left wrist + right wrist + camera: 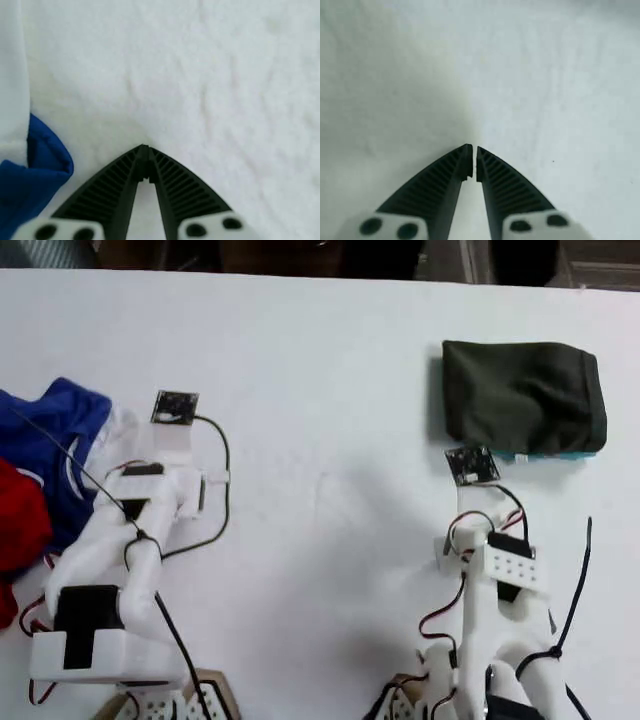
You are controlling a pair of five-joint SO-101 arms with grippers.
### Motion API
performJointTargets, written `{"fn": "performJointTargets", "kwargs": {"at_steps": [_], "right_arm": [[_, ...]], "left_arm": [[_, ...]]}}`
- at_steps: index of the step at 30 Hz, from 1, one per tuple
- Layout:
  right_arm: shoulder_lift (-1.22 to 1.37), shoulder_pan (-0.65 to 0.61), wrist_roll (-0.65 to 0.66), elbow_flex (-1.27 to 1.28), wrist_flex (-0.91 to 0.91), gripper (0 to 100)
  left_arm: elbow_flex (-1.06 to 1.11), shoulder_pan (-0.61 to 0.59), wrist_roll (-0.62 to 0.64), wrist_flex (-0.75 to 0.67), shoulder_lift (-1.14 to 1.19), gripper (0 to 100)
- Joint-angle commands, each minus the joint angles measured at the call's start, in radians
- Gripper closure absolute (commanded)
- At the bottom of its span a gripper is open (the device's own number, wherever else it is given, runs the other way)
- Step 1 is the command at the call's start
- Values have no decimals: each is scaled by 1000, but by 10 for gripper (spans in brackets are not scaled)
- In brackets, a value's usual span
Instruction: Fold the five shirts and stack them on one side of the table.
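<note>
left gripper (144,156) clenched, empty, beside blue shirt (50,435) | right gripper (471,156) clenched, empty | folded dark green shirt (520,395) at 2 o'clock on table (320,350) | blue shirt and red shirt (20,525) heaped at 9 o'clock | risk: overlapping shirts likely lift together, dragging the heap

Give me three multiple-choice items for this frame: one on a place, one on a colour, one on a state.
1. Where on the table is the folded dark green shirt? A near left corner; B centre; C far right side.
2. What colour is the crumpled shirt beside the left pincer? A blue; B yellow; C grey.
3. The left pincer is: A wide open; B shut, empty; C shut on cloth.
Answers: C, it lies far right in the high view; A, blue cloth flanks the pincer in the left wrist view; B, its tips meet over bare table.
</note>
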Motion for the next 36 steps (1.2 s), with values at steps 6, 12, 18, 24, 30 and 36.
{"fn": "performJointTargets", "kwargs": {"at_steps": [6,12,18,24,30,36], "right_arm": [[-28,-25,0,8,-58,978],[-28,-73,5,31,-76,978],[-28,-73,6,31,-74,978],[-35,-71,5,35,-73,978],[-35,-71,3,35,-73,978],[-35,-74,2,35,-74,978]], "left_arm": [[-33,11,3,-12,0,973],[-94,-21,3,51,-5,969],[-374,-198,-63,396,3,948],[-618,-468,-209,624,5,772],[-639,-715,-374,634,5,751],[-642,-908,-500,578,6,749]]}}
